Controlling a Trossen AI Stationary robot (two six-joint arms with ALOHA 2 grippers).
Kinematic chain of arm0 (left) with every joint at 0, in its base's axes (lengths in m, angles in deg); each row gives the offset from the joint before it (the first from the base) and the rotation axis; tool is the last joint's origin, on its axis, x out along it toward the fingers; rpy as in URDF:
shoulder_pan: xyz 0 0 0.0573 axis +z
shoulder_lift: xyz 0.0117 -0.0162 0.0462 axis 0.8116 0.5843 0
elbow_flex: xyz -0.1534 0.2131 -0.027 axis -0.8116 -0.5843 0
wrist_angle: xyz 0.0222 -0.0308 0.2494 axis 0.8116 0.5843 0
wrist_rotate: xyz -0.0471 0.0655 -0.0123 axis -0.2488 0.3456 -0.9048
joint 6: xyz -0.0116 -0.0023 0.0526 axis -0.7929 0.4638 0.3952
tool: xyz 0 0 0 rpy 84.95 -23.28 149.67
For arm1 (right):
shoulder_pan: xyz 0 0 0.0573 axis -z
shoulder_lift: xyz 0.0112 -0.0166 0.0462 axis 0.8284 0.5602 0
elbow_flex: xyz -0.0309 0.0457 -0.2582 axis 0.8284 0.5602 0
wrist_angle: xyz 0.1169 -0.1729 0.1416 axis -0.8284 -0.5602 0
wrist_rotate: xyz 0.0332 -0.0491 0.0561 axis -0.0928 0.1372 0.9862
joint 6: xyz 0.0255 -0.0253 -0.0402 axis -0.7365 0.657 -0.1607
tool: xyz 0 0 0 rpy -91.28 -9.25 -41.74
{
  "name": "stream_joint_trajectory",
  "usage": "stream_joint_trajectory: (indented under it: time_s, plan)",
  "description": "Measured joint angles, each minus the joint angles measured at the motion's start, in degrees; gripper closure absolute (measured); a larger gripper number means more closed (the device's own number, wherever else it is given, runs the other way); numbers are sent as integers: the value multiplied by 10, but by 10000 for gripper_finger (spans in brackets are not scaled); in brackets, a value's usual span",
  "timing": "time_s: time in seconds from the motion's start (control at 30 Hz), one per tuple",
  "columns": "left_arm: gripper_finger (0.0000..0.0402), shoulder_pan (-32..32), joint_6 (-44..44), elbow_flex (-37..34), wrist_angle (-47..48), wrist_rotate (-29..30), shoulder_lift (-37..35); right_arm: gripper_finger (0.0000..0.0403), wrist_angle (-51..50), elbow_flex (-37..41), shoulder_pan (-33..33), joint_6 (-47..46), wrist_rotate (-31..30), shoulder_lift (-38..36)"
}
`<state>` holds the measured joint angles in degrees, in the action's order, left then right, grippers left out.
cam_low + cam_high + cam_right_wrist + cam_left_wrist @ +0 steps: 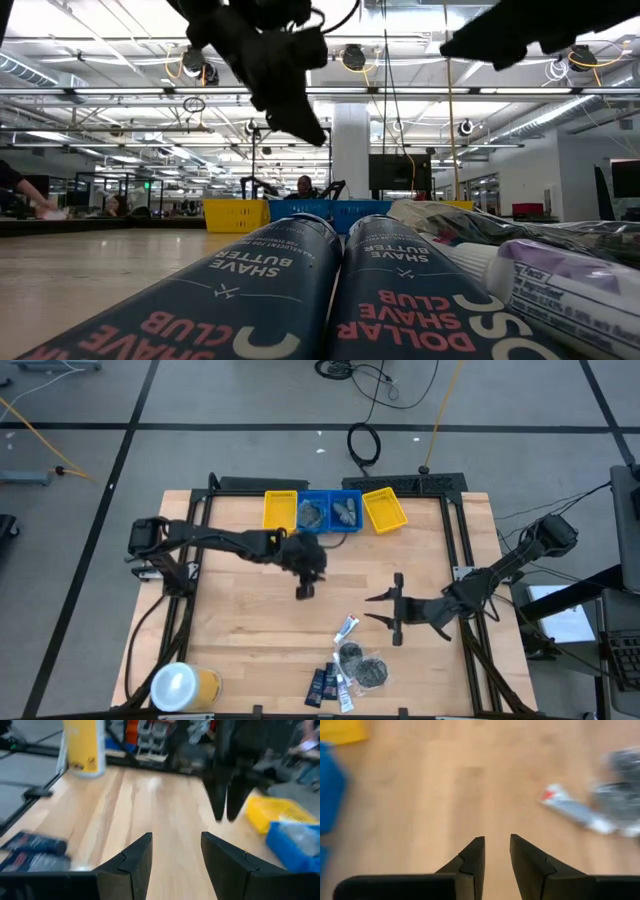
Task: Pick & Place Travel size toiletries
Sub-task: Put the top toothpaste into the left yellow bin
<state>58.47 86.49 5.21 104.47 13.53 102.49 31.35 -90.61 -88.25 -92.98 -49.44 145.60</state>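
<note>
The toiletries lie near the table's near edge: a white tube, two clear pouches with dark round contents, navy packets and another white tube. In the low view the navy packets fill the foreground. My left gripper hangs over bare wood at mid-table, narrowly open and holding nothing. My right gripper is open and empty, right of the white tube and pointing toward the table's left. The right wrist view shows the navy packets.
Along the far edge stand a yellow tray, two blue trays holding grey pouches, and a tilted yellow tray. A white-topped yellow container sits at the near left corner. Bare wood lies between the trays and the toiletries.
</note>
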Motion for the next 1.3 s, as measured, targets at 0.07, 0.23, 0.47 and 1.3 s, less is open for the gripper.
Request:
stream_joint_trajectory:
  time_s: [0.07, 0.23, 0.47, 1.3]
  plan:
    - [309, -25, -1, 0, -21, -6, 3, 242, -19, 0, 2, -17, 15, 6]
    - [309, -81, -2, 0, -58, 5, 7, 243, -44, 0, 8, -45, 42, 35]
    - [309, -126, -3, 0, -81, 89, 30, 243, -42, 0, 8, -45, 42, 102]
    - [309, -134, -95, 0, -145, 83, 103, 243, 68, 0, 8, 15, 40, 306]
